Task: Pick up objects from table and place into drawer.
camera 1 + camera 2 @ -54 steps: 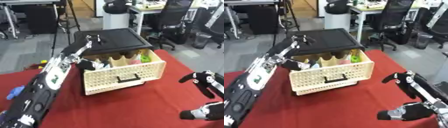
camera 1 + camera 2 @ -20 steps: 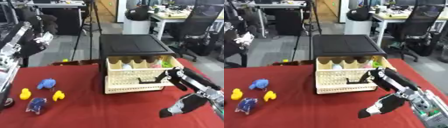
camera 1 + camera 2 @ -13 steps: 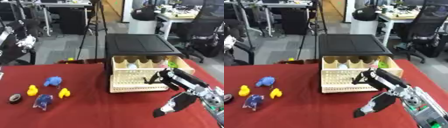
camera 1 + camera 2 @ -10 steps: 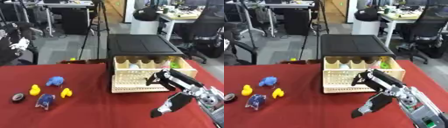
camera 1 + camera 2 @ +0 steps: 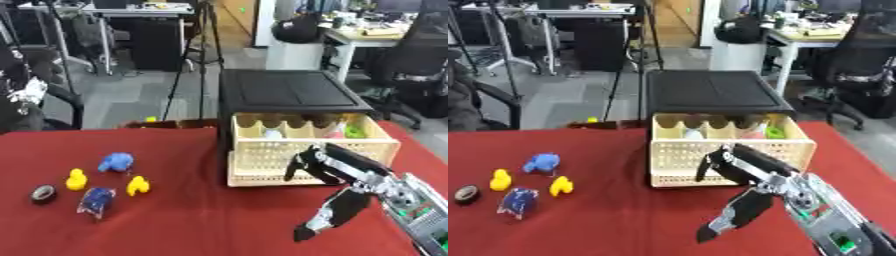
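A black cabinet [image 5: 293, 92] stands at the back of the red table [image 5: 192, 220]. Its cream perforated drawer [image 5: 306, 155] is pulled out, with white, pink and green things inside. At the table's left lie a blue toy [image 5: 115, 162], two yellow ducks [image 5: 77, 179] [image 5: 138, 185], a blue packet [image 5: 95, 200] and a dark round roll [image 5: 41, 194]. My right hand [image 5: 363, 181] hovers open just before the drawer front, fingers spread toward it, thumb hanging down. A black-and-white part of my left arm [image 5: 26, 92] shows at the left edge; its hand is unclear.
Behind the table is an office floor with a tripod [image 5: 197, 55], desks and black chairs [image 5: 416, 65]. A small yellow thing [image 5: 150, 119] lies just past the table's far edge. Bare red cloth lies between the toys and the drawer.
My left arm has pulled away from the drawer to the left edge. The camera has turned, bringing the toys into view. My right hand has come up close to the drawer front.
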